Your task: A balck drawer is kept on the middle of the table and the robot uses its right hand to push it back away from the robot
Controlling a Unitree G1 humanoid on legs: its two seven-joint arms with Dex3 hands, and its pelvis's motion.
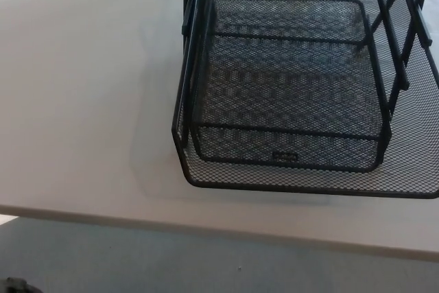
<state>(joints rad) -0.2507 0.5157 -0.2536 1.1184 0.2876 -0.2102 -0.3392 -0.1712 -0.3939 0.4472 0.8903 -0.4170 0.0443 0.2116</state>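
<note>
1. The black drawer point(285, 80) is a shallow mesh tray of black wire, seen from above, and it sits inside a larger black mesh frame point(405, 66).
2. It lies on the pale worktop point(82, 101), in the upper right part of the head view, with the frame's right side and far end cut off by the picture's edge.
3. The drawer's near wall faces the worktop's near edge and carries a small dark label plate point(285, 156) at its middle.
4. The frame's near rim stands a little back from the worktop's near edge, with a strip of bare surface between them.
5. Slanted black bars point(389, 46) of the frame rise along the drawer's right side; a matching upright shows at the upper left corner.
6. Below the worktop's edge, grey floor point(206, 265) shows.
7. Only a dark bit of a robot hand shows, at the bottom left corner, so the state of the fingers cannot be told.
8. Nothing touches the drawer apart from its own frame.
</note>
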